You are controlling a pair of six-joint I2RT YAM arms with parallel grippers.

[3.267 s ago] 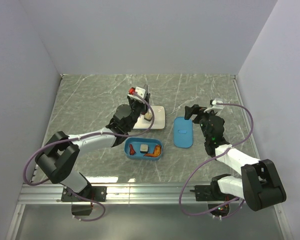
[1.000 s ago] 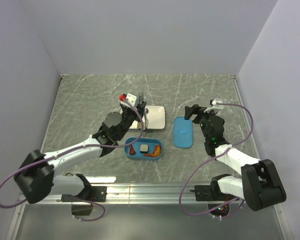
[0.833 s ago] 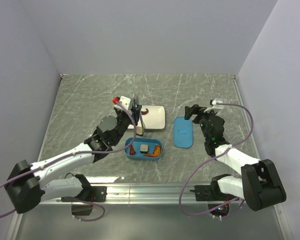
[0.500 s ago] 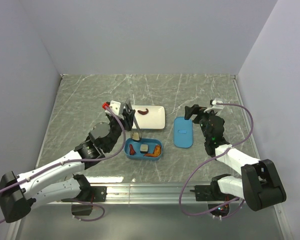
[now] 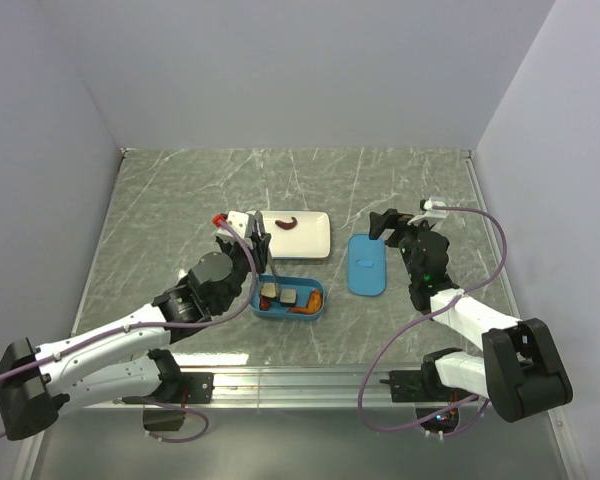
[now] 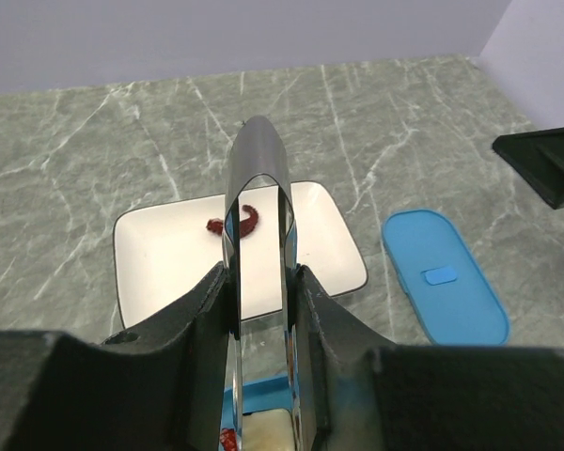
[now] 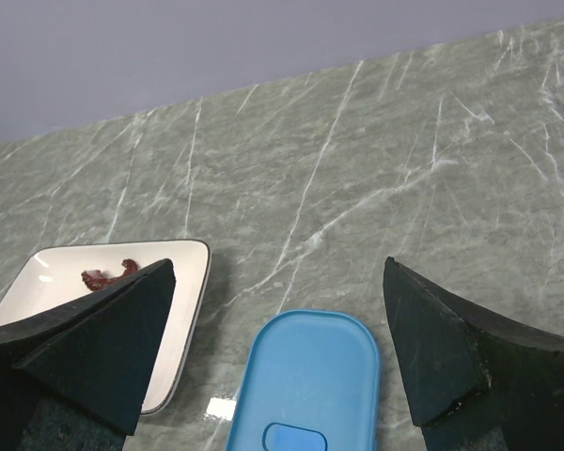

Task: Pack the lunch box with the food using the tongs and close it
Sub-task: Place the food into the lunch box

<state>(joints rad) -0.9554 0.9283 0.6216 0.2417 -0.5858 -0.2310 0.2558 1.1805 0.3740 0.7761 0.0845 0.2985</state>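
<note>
My left gripper (image 5: pixel 254 250) (image 6: pixel 260 282) is shut on the tongs (image 6: pixel 258 174) (image 5: pixel 264 268), which point down into the left end of the open blue lunch box (image 5: pixel 318 310) (image 6: pixel 254 390). A whitish cube (image 6: pixel 263 432) (image 5: pixel 270 292) sits between the tong legs inside the box. Another cube (image 5: pixel 290 296) and an orange-red piece (image 5: pixel 310 306) also lie in the box. One dark red piece (image 5: pixel 287 222) (image 6: pixel 237 224) (image 7: pixel 103 275) lies on the white plate (image 5: pixel 315 240). My right gripper (image 5: pixel 404 226) (image 7: pixel 277 272) hangs open over the far end of the blue lid (image 5: pixel 366 264) (image 7: pixel 305 376), holding nothing.
The white plate (image 6: pixel 169 268) (image 7: pixel 56 268) lies just beyond the box, and the lid (image 6: pixel 442 277) lies flat to the right of both. Grey marble table runs to white walls on the left, back and right.
My left arm has pulled back from the plate and lowered the tongs, with the whitish cube in them, into the lunch box. The right arm has not moved.
</note>
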